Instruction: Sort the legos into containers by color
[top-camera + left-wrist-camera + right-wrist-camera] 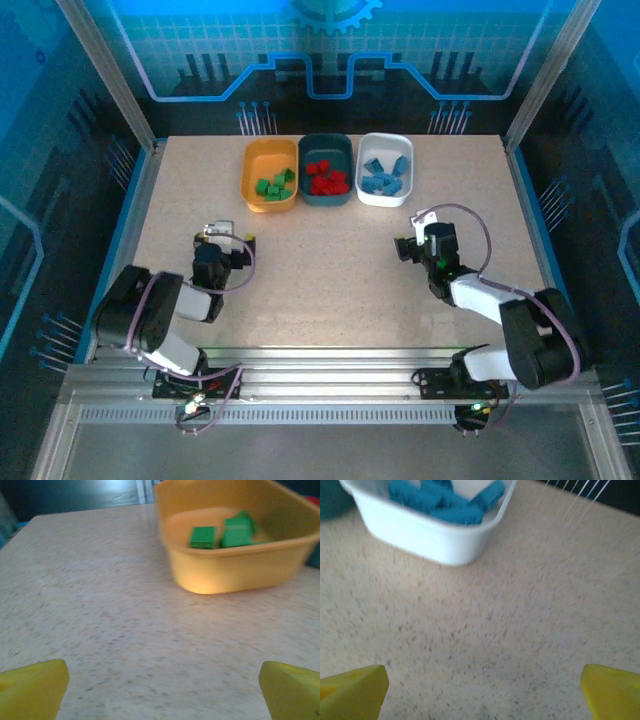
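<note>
**A:** We see small green plastic bricks point(274, 184) in the orange-yellow plastic tub point(246, 175) left of the dark teal-grey plastic tub point(303, 170). Red bricks point(325, 177) are inside it, and blue bricks point(385, 175) are in the white tub point(386, 142) on its right.

**B:** Our worry is that a low forward swing clips a tub and spills a colour. The left arm point(150, 310) and right arm point(500, 300) fold low, nearer us than the teal tub. The left gripper point(162, 685) and right gripper point(482, 685) are spread wide, holding nothing.

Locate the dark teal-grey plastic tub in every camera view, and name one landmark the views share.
Top external: dark teal-grey tub, middle of the three-tub row, far side.
Left wrist: sliver at the right edge, behind the orange-yellow tub.
Right wrist: top-left corner, left of the white tub.
Shared landmark: the speckled beige tabletop.
</note>
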